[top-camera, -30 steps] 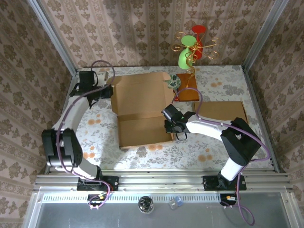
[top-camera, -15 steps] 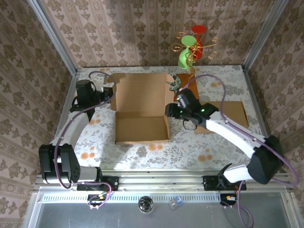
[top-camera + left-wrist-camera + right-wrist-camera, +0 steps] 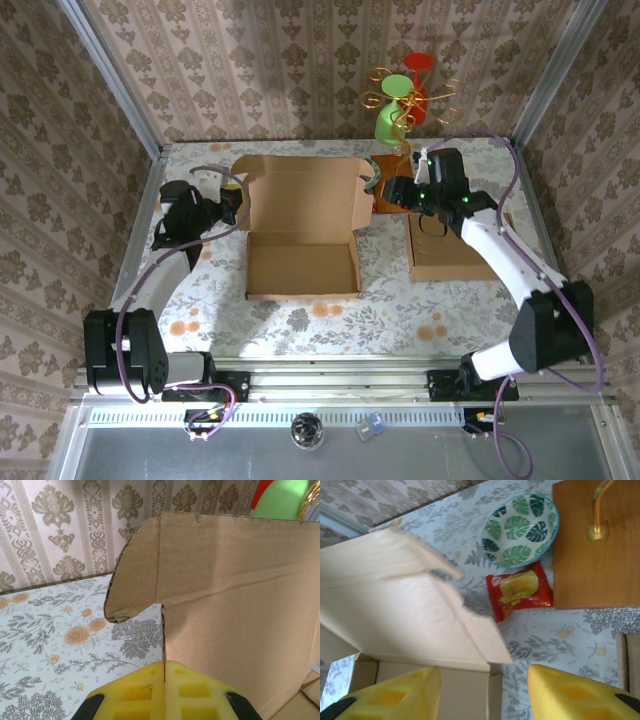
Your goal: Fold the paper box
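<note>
We count two claws: one left claw (image 3: 164,669) and one right claw (image 3: 484,690). There are two cardboard things: one open paper box (image 3: 300,265) between the claws, and one flat cardboard piece (image 3: 435,260) just behind the right claw. Ahead of the right claw lie one leaf-patterned bowl (image 3: 520,530), one red snack packet (image 3: 520,594) and one wooden board (image 3: 580,570). One gold wire ornament (image 3: 400,100) stands beyond.

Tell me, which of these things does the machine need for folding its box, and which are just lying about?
For the job: paper box, lying open.

Just lying about: leaf-patterned bowl; red snack packet; wooden stand with a wire ornament; flat cardboard piece on the right, perhaps a spare.
</note>
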